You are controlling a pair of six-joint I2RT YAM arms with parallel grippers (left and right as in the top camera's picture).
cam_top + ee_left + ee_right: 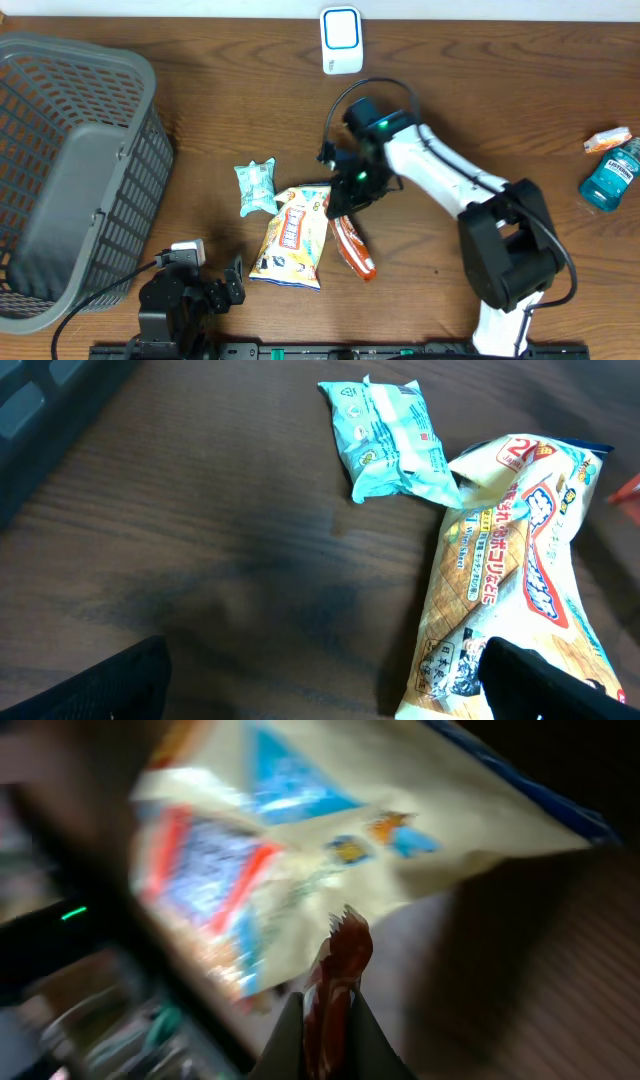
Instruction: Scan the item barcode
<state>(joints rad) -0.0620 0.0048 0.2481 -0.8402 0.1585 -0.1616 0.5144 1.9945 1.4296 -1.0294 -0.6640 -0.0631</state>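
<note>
Grip on red packet (355, 250) beside snack bag (290, 238)

The top end of the red packet is pinched in the clenched right claw (341, 203), at the upper right corner of the snack bag; the rest of it is stretched along the bag's right edge. The left claw (225, 283) is spread wide and empty, below and left of the bag. A teal pouch (255, 186) is seen touching the bag's upper left corner. A white scanner (341, 40) is stood well beyond the bag on the bench (500, 90).

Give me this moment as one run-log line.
right gripper: shut on red-orange plastic snack packet | left gripper: open, empty | white-and-blue scanner: packet not yet presented
</note>
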